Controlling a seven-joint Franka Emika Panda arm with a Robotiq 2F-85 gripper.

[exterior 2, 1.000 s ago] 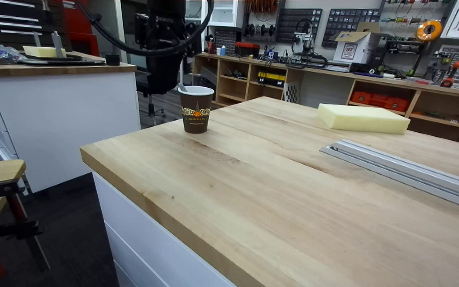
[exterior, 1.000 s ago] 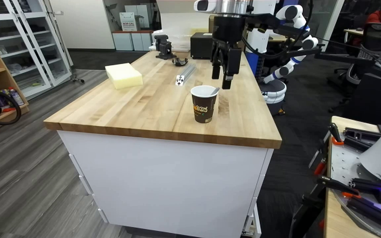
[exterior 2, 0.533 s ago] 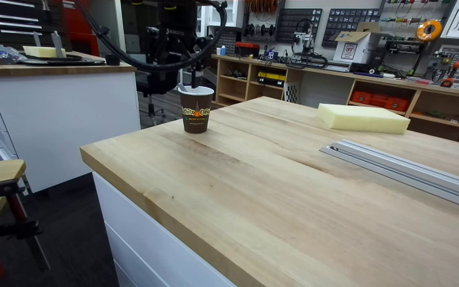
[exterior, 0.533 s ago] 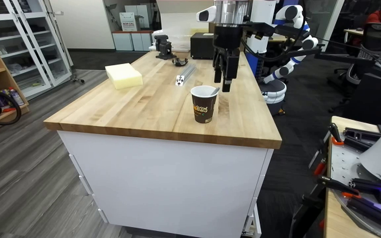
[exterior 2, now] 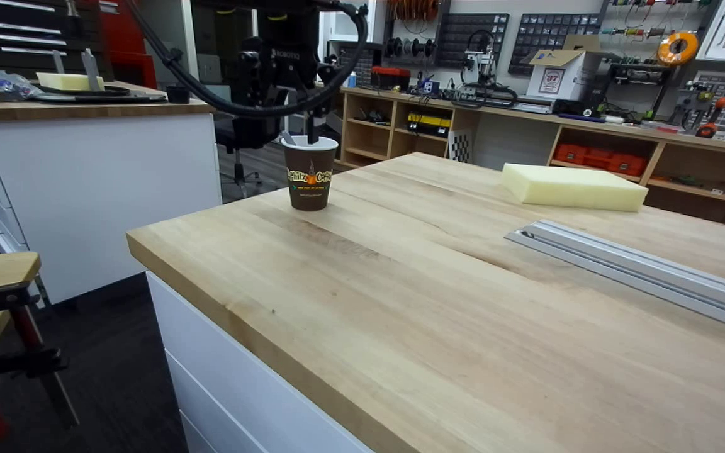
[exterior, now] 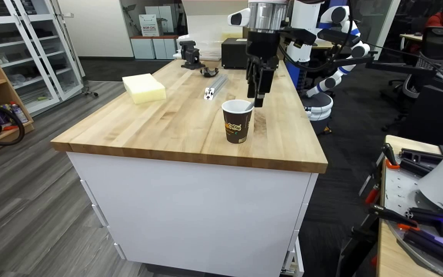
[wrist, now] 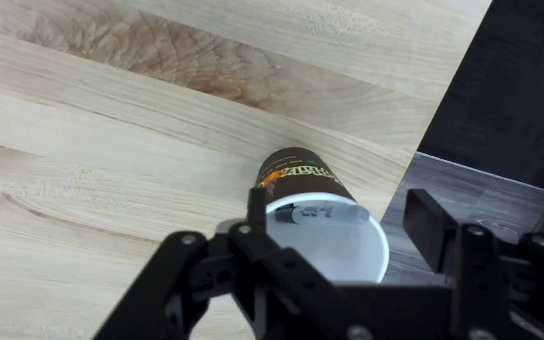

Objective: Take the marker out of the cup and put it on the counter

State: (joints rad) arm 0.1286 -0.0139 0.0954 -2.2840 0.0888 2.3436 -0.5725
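Observation:
The dark brown paper cup [exterior: 237, 127] stands upright on the wooden counter [exterior: 183, 127] near its end; it also shows in an exterior view [exterior 2: 309, 182] and the wrist view [wrist: 295, 174]. The marker [wrist: 324, 214], with a pale printed barrel and a black lower end, leans inside the cup. Its pale tip pokes above the rim in both exterior views [exterior: 250, 106] [exterior 2: 287, 138]. My gripper [exterior: 254, 100] points down at the rim. In the wrist view my gripper [wrist: 340, 217] is open, its fingers apart on either side of the cup mouth, with nothing held.
A yellow foam block [exterior: 144, 89] and a silver aluminium profile [exterior: 215, 86] lie farther along the counter; they also show in an exterior view [exterior 2: 573, 189]. A black box [exterior: 234, 54] and a black vise [exterior: 191, 55] stand at the back. The counter edge runs close to the cup.
My gripper has moved down and closer over the cup rim. Its fingers look nearer each other in an exterior view, perhaps from turning. The cup and marker have not moved.

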